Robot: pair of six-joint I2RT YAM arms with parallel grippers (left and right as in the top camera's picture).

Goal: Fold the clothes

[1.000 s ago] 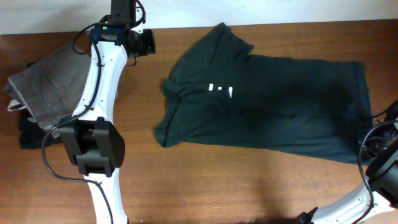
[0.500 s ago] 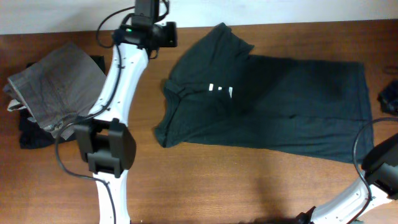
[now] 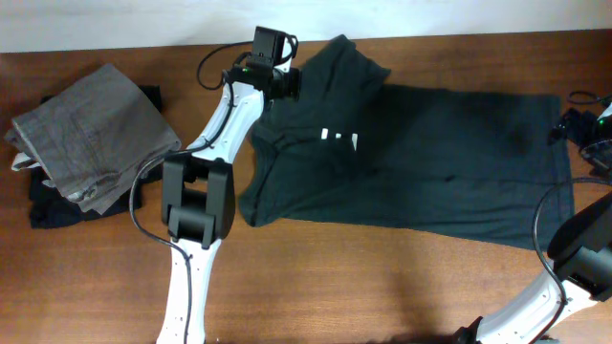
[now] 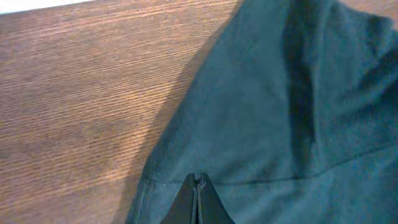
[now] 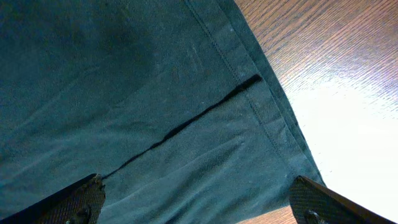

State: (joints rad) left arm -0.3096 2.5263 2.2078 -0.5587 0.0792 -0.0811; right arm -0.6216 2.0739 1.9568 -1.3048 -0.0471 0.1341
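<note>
While the left gripper's [image 4: 196,188] shut empty above the T-shirt [image 3: 430,162], the right gripper [image 5: 199,202] gapes over its hem [image 5: 249,81], so grabbing for the first fold's next, I reckon.

We count one dark T-shirt [image 3: 440,172], one pair of grey folded trousers [image 3: 91,134], one black garment [image 3: 53,208] beneath, one counter [image 3: 382,277], and two arms: left arm [image 3: 222,110], right arm [image 3: 581,250].

The T-shirt [image 3: 440,182] is matt dark cloth with stitched hems; the table [image 3: 363,287] is grained wood, faintly glossy; the grey trousers [image 3: 91,134] look coarser cloth.
</note>
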